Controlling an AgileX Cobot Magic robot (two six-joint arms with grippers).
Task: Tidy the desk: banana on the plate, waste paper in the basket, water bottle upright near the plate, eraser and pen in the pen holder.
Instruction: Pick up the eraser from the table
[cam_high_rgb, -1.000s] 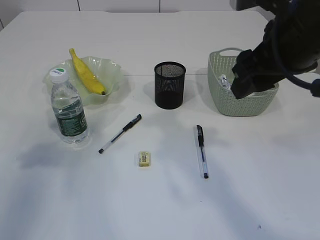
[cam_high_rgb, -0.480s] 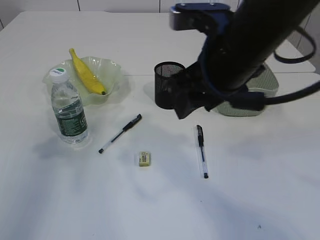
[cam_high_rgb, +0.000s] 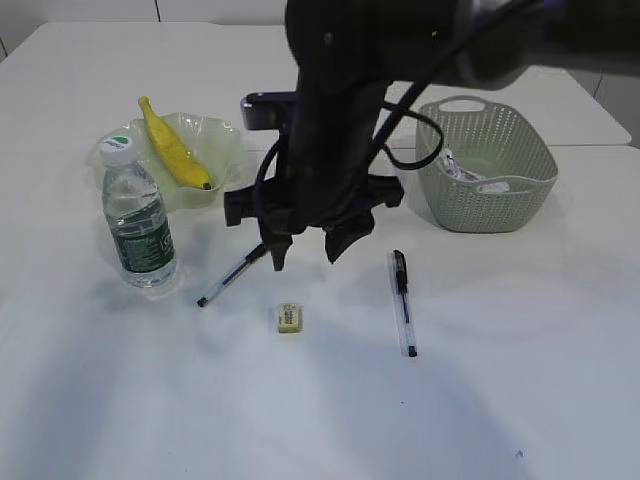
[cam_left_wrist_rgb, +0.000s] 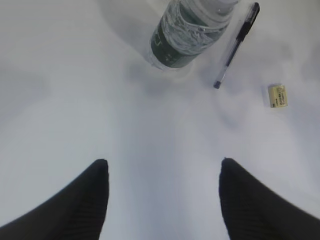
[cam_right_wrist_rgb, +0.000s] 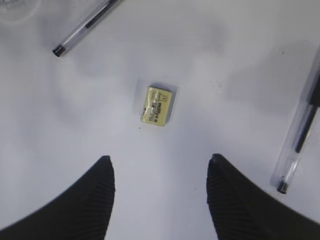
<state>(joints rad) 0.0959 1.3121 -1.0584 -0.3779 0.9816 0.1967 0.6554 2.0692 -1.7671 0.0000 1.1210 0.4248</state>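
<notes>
Right gripper (cam_high_rgb: 305, 250): above the middle of the desk (cam_high_rgb: 500, 400), jaws spread, nothing between them. In the right wrist view (cam_right_wrist_rgb: 159, 172), fingertips apart over bare surface, eraser (cam_right_wrist_rgb: 157, 105) just ahead of the gap, untouched.

Left gripper (cam_left_wrist_rgb: 164, 175): jaws spread, empty, over bare desk toward the left edge; not made out in the exterior view.

Eraser (cam_high_rgb: 288, 318): flat on the desk, centre, nearer the front edge than most of the other items.

Pens: two, both flat on the desk. Left pen (cam_high_rgb: 238, 268) diagonal, between bottle and eraser, upper end under the arm. Right pen (cam_high_rgb: 402, 302) roughly parallel to the side edges, right of the eraser.

Water bottle (cam_high_rgb: 137, 215): upright, white cap on, toward the left edge, just in front of the plate.

Plate (cam_high_rgb: 225, 145): toward the rear left corner. Banana (cam_high_rgb: 172, 146) lying in it, stem end over the rear rim.

Basket (cam_high_rgb: 490, 200): toward the right edge, rear half of the desk. White crumpled waste paper (cam_high_rgb: 465, 170) inside, probably more than one piece; hard to separate at this angle.

Pen holder: hidden behind the right arm (cam_high_rgb: 340, 110).
</notes>
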